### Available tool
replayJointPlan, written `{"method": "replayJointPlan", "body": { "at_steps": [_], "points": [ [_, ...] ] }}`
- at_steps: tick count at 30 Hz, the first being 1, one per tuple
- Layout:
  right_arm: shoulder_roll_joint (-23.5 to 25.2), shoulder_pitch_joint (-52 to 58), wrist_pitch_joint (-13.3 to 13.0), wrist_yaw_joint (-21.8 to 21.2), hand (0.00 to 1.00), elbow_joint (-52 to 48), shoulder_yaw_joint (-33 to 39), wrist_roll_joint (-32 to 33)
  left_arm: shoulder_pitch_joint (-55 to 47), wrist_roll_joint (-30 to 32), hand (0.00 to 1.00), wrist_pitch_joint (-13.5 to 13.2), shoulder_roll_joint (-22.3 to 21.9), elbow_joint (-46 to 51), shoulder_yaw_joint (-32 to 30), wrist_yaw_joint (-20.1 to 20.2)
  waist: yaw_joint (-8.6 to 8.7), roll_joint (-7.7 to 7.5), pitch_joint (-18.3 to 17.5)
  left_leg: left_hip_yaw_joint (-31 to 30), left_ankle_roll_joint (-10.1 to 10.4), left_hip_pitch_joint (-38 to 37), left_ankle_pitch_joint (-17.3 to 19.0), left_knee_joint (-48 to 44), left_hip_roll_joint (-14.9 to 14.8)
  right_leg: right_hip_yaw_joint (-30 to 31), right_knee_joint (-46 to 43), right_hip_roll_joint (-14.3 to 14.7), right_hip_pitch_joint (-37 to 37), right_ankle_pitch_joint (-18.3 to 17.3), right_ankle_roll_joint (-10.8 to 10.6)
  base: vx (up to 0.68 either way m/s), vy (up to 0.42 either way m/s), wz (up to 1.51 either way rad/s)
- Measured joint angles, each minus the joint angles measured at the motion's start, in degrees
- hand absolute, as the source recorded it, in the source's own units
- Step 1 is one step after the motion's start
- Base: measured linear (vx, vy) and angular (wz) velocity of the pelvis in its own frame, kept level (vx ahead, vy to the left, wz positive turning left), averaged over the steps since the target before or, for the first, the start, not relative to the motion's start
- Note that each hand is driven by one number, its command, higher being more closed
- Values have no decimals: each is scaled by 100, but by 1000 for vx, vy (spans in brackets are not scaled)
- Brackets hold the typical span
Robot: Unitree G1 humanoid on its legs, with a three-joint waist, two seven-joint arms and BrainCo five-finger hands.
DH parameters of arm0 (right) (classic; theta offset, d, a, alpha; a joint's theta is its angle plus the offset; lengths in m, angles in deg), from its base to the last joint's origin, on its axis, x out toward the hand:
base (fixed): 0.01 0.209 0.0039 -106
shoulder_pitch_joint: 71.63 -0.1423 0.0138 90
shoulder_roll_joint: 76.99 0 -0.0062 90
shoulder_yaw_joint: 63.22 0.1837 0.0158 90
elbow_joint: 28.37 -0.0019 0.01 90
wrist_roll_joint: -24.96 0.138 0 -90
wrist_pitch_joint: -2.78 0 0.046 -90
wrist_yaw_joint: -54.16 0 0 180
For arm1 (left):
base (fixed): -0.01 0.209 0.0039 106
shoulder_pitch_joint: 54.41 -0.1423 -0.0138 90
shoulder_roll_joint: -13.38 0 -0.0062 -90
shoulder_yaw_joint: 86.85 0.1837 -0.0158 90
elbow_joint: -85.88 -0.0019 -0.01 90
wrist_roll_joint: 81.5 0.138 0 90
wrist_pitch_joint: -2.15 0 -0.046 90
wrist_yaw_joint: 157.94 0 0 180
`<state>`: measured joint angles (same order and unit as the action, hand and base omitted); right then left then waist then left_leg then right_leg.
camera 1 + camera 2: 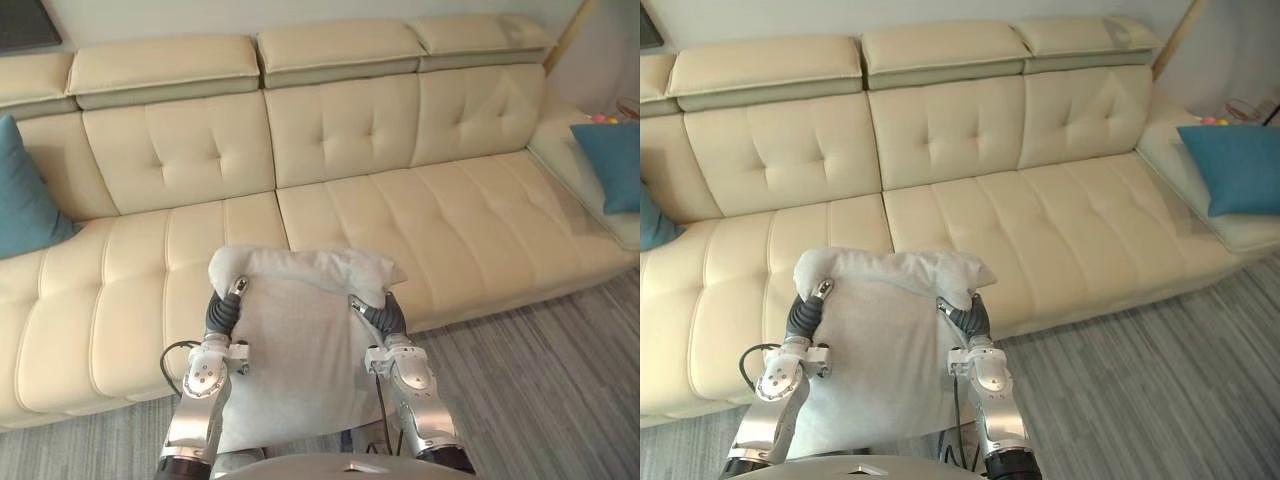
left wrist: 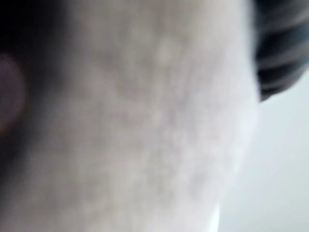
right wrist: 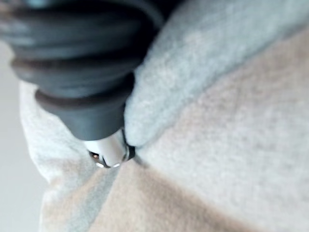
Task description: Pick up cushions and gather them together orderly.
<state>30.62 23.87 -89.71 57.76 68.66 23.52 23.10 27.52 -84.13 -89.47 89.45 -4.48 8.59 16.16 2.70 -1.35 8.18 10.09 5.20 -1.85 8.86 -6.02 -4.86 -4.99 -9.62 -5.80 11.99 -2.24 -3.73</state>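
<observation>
Nearest the camera, 1 white cushion (image 1: 300,350) is held upright off the seat between 2 hands, in front of the near edge of the sofa (image 1: 450,220). Its top edge is puckered and its top right corner droops to the right.

Left hand (image 1: 222,312): clamped on the cushion's left edge, below the top left corner. The thumb lies across the near face and dents the fabric. The other fingers are behind the cushion and hidden. The left wrist view shows pale fabric pressed close against the lens.

Right hand (image 1: 385,315): clamped on the cushion's right edge at about the same height. The thumb lies on the near face. In the right wrist view the fabric bulges round the dark ribbed cover, and a silver part of the hand is sunk into the fold.

Sofa: cream, tufted, with 4 back sections in view, running left to right across the scene, with a wing at the far right.

Left teal cushion (image 1: 25,195): propped against the backrest at the far left, well apart from the held cushion.

Right teal cushion (image 1: 612,160): lying on the wing at the far right, also well apart.

Floor (image 1: 540,400): grey, striped, in front of the sofa at near right.
</observation>
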Motion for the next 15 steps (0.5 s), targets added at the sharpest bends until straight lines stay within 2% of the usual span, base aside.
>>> {"method": "replayJointPlan", "body": {
  "at_steps": [1, 3, 5, 6, 8, 10, 13, 14, 15],
  "points": [
    [-7, 15, 0, 0, 100, -2, 0, 2, -3, 0, 100, 1, -5, -5, 37, -4, 22, -34, -14, -95, 48, 24, 80, -94, 37, 50, -34, -10, 2, 152, 74, 240, -174, 80],
    [-175, 76, 6, 7, 100, -183, 16, 37, -52, -46, 100, -16, -93, 9, 167, -43, 52, 272, -79, -398, 151, 120, 234, -272, -202, -241, -464, 109, 32, -117, 80, 314, -192, 63],
    [-303, 77, 5, -14, 100, -273, 6, 41, -61, -94, 100, -15, -176, 8, 185, -40, 49, 508, -151, -502, 207, 191, 198, -308, -409, -476, -636, 253, 71, -289, 178, 317, -154, 31],
    [-322, 90, 10, -28, 100, -282, 6, 44, -62, -112, 100, -15, -246, 9, 189, -33, 49, 545, -169, -532, 210, 197, 166, -309, -507, -545, -615, 343, 35, -326, 239, 420, -198, 19],
    [-322, 217, 21, -51, 100, -441, 60, 48, -71, -113, 100, -13, -312, 8, 227, -6, 64, 528, -161, -529, 202, 226, 146, -625, -645, -694, -483, 454, -230, -407, 360, 340, -138, 25],
    [-334, 440, 18, -55, 100, -689, 136, 51, -112, -134, 100, -12, -319, 8, 349, 16, 72, 512, -157, -450, 176, 441, 141, -1478, -715, -793, -395, 469, -534, -434, 397, 269, -75, 21],
    [-402, 712, 22, -57, 100, -1046, 71, 169, -178, -196, 100, -17, -317, 114, 371, 40, 18, 495, -163, 36, -102, 987, 30, -3171, -923, -699, -90, 391, -1085, -503, 475, 229, 8, -11],
    [-415, 748, 17, -50, 100, -1149, 81, 186, -194, -196, 100, -17, -323, 213, 376, 64, -8, 489, -158, 231, -137, 1176, 280, -3438, -981, -639, 9, 368, -1187, -515, 471, 230, 89, -20],
    [-413, 748, 17, -48, 100, -1162, 84, 191, -192, -196, 100, -18, -331, 221, 377, 70, -13, 495, -162, 271, -145, 1233, 356, -3491, -983, -623, 39, 357, -1216, -515, 471, 217, 138, -14]
  ]
}}
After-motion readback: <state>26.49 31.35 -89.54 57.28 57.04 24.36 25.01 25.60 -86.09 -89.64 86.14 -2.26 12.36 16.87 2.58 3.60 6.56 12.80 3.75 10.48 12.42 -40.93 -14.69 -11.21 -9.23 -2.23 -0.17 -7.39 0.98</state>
